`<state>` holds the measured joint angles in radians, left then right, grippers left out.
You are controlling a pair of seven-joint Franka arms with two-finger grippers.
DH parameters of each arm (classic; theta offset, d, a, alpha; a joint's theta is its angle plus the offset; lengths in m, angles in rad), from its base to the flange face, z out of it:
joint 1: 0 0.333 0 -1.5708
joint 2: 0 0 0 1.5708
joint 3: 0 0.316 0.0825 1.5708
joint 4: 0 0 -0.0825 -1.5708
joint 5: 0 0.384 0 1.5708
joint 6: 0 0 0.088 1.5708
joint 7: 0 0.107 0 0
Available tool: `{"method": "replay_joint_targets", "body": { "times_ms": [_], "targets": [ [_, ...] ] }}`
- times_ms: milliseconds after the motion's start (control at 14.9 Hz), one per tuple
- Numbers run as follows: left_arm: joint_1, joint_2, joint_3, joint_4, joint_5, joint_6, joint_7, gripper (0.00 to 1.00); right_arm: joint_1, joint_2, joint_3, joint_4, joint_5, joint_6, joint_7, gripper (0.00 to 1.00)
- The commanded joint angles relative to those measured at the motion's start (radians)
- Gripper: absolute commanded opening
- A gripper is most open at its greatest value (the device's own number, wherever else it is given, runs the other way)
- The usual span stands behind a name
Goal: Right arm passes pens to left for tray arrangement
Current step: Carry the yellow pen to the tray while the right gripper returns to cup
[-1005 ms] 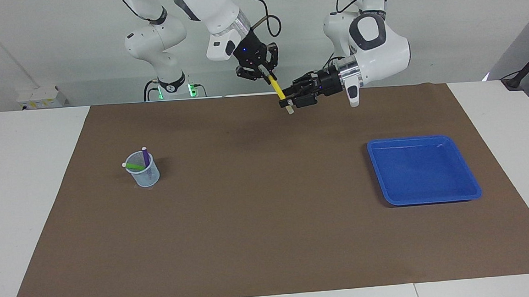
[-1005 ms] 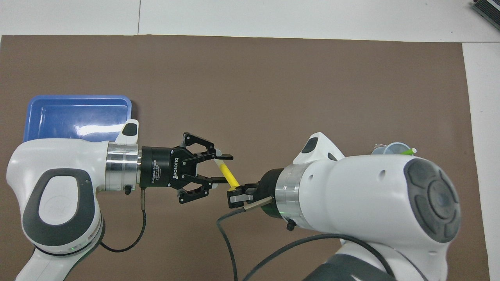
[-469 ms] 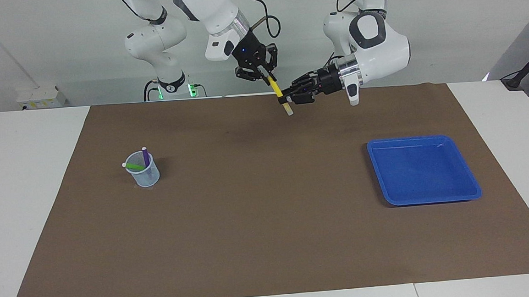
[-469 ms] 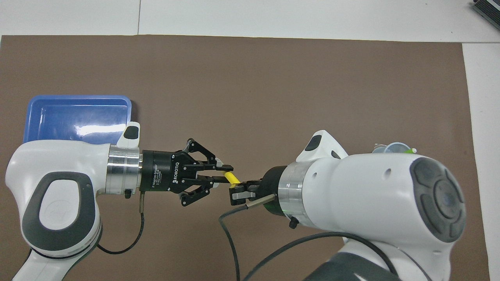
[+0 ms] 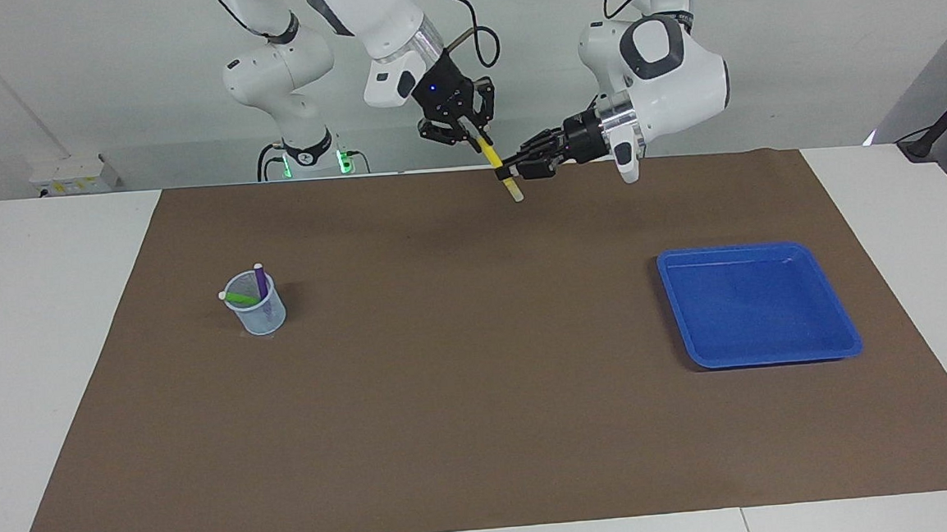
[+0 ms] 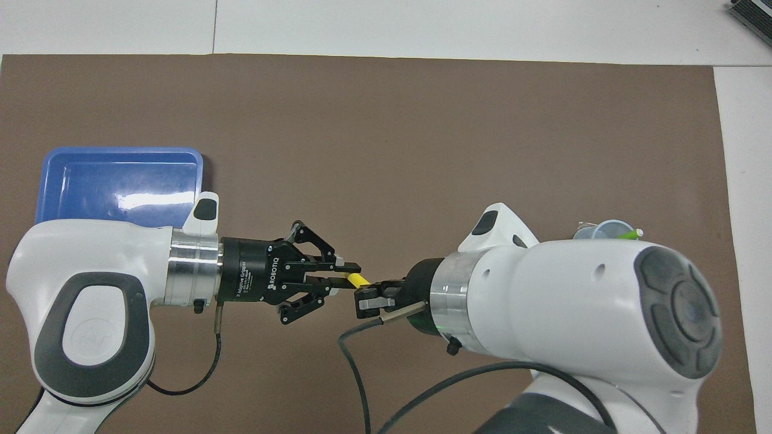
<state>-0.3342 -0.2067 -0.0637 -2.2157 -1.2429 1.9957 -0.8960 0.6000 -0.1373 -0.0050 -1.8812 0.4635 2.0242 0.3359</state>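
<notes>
- Facing view: the yellow pen point(image 5: 499, 166) is seen held in the air over the mat's edge nearest the robots, between the right gripper point(image 5: 474, 138) and the left gripper point(image 5: 517, 169).
- Compared with a second ago, the left gripper's fingers, then spread on either side of the pen, are now pressed in and pinching its lower part; this is confirmed in the overhead view, where the fingertips point(image 6: 347, 267) meet on the yellow barrel point(image 6: 358, 279).
- The right gripper point(image 6: 366, 295) is still seen at the pen's upper end; whether its fingers are gripping or beginning to ease off cannot be told.
- The handover is therefore judged to be at the point of transfer: the pen is secured by the left gripper, and release by the right gripper is what remains before it can be carried off.
- The pen's long axis is tilted steeply: its pale end point(image 5: 513, 194) points down and toward the left arm's end of the table, its yellow upper end toward the right gripper.
- The blue tray point(image 5: 843, 330) lies bare toward the left arm's end of the table, well apart from the pen.
- The purple pen point(image 5: 260, 279) and the green pen point(image 5: 239, 298) are left in the mesh cup point(image 5: 263, 316), toward the right arm's end.
</notes>
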Motion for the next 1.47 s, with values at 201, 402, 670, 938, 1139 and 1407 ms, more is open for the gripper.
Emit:
{"method": "replay_joint_targets", "body": {
  "times_ms": [201,402,670,938,1139,1407],
  "targets": [
    [-0.017,-0.033,0.002,-0.015,0.002,0.011,-0.032,0.00,-0.003,-0.010,0.005,-0.019,-0.019,0.030,0.052,1.00],
    [-0.014,-0.031,0.004,-0.013,0.069,0.009,-0.005,0.00,-0.051,-0.004,0.003,-0.013,-0.066,0.028,0.026,1.00],
    [-0.005,-0.031,0.004,-0.010,0.193,-0.060,0.150,0.00,-0.129,0.016,0.003,0.004,-0.100,0.015,-0.131,1.00],
    [0.001,-0.030,0.005,0.001,0.408,-0.147,0.404,0.00,-0.248,0.010,0.003,-0.012,-0.170,-0.053,-0.309,1.00],
    [0.001,-0.028,0.010,0.014,0.587,-0.192,0.586,0.00,-0.354,0.008,0.003,-0.029,-0.227,-0.111,-0.521,1.00],
    [0.001,-0.026,0.013,0.014,0.810,-0.187,0.751,0.00,-0.439,0.001,0.003,-0.087,-0.305,-0.142,-0.617,1.00]
  ]
}}
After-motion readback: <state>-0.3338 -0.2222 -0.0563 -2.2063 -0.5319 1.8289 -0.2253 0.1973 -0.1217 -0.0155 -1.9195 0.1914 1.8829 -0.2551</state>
